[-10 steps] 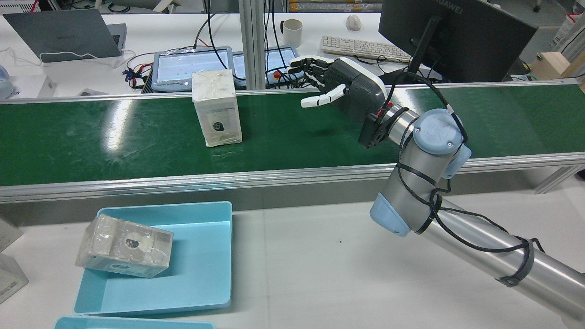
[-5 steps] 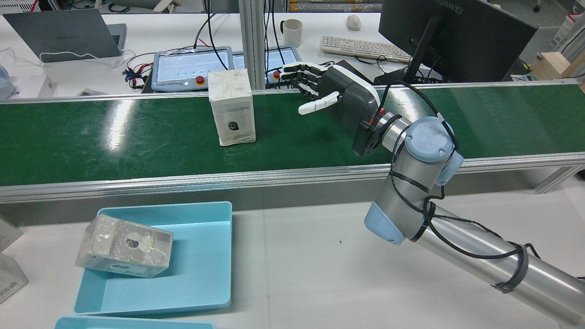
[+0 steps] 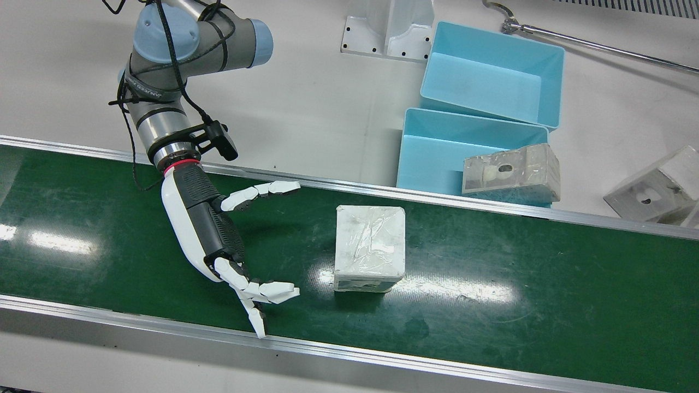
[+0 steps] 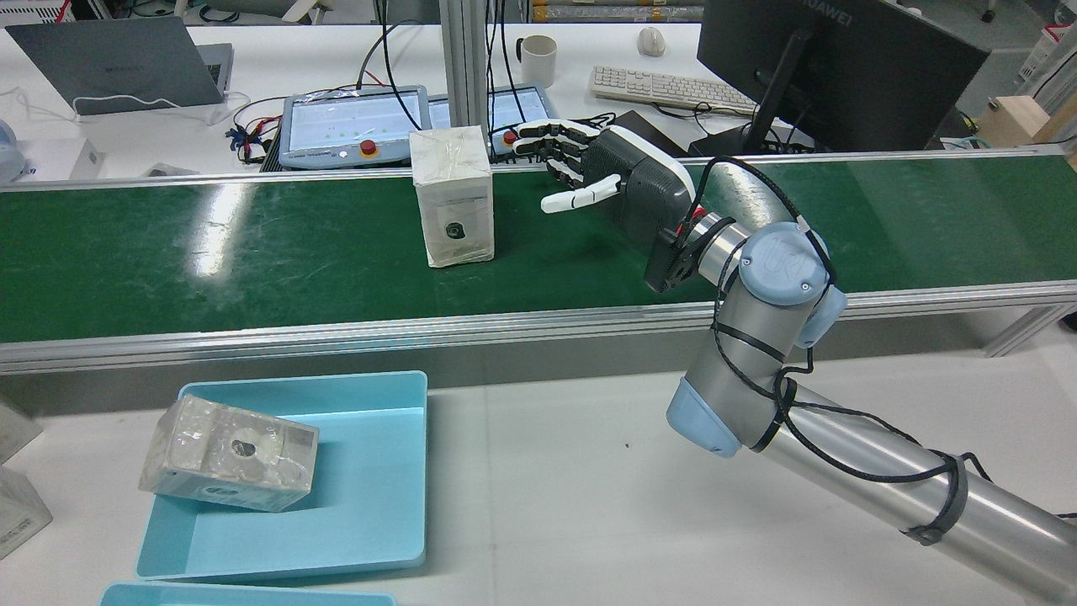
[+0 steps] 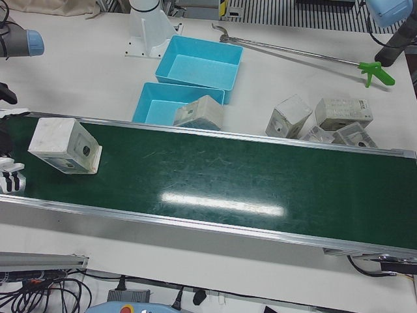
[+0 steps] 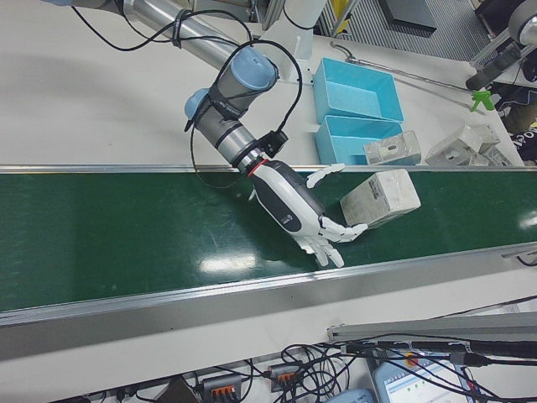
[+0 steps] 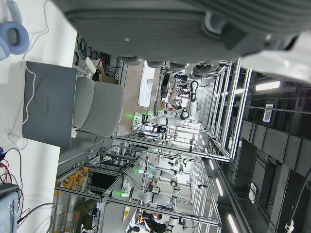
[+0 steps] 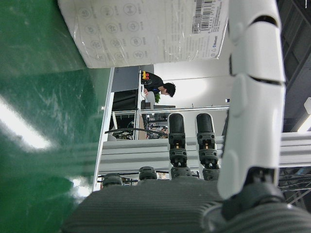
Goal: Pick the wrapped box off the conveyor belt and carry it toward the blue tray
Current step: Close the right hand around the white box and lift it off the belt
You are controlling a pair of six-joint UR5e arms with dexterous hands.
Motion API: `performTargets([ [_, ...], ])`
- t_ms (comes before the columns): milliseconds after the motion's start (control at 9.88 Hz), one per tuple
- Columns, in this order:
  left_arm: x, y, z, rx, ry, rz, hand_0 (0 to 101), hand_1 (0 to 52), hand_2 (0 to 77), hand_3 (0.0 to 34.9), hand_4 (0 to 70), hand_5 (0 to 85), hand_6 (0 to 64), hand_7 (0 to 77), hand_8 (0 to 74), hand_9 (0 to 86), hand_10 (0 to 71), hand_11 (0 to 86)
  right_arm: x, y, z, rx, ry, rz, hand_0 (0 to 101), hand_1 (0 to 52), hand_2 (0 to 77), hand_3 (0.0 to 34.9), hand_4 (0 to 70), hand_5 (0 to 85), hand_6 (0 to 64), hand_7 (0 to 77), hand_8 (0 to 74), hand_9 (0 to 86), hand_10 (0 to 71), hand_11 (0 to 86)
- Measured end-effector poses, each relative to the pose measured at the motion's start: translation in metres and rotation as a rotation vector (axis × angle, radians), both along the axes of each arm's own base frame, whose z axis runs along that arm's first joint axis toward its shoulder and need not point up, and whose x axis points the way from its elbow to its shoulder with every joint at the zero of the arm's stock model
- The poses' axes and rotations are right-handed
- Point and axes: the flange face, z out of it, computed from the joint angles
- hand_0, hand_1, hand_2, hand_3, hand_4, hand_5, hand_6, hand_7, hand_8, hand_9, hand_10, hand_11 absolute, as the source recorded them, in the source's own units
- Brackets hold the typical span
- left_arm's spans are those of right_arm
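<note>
I have the right robot hand (image 3: 218, 240) low over the conveyor belt (image 3: 524, 305), fingers spread and holding nothing, palm facing the wrapped box (image 3: 370, 248), which stands upright on the belt just beside the fingertips but apart from them. To do this well I should bracket the box with the thumb on one face and the fingers on the opposite one, close only once both sides are enclosed, and grip firmly since the wrap looks slick. The near blue tray (image 3: 437, 147) on the tabletop (image 3: 327, 98) has another wrapped block (image 3: 510, 172) resting tilted on its edge; the second tray (image 3: 491, 73) looks empty. The left robot hand is empty, but I cannot tell the rest of its state, whether it is open or how high it is held.
</note>
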Motion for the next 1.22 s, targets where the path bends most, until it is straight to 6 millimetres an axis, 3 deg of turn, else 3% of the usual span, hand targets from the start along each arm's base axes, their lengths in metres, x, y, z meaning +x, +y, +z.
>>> performTargets([
  [405,0.0,0.0,0.0,0.0,0.0,0.0,0,0.0,1.1,0.0,0.0,1.1,0.0,0.5,0.5,0.0,0.0,0.5,-0.02,-0.007,-0.024,0.006,-0.018,0.006,48,14.2,16.4,12.6,18.0,25.6,9.3,29.5,0.5,3.8,0.0,1.6],
  [506,0.0,0.0,0.0,0.0,0.0,0.0,0,0.0,0.5,0.0,0.0,1.1,0.0,0.5,0.5,0.0,0.0,0.5,-0.027,-0.009,-0.032,0.01,-0.022,0.001,48,16.4,16.9,14.0,18.0,25.6,9.3,29.5,0.5,3.8,0.0,1.6],
  [709,0.0,0.0,0.0,0.0,0.0,0.0,0,0.0,1.1,0.0,0.0,0.5,0.0,0.5,0.5,0.0,0.5,0.0,-0.042,-0.008,-0.045,0.016,-0.027,-0.01,49,15.8,18.0,13.9,19.1,26.2,9.3,29.5,0.5,3.8,0.0,1.6],
  [1215,0.0,0.0,0.0,0.0,0.0,0.0,0,0.0,0.5,0.0,0.0,1.1,0.0,0.5,0.5,0.0,0.5,0.5,-0.095,-0.002,-0.078,0.01,-0.04,-0.033,49,16.9,20.7,14.9,21.8,27.3,10.9,32.2,0.5,4.9,0.0,1.6],
])
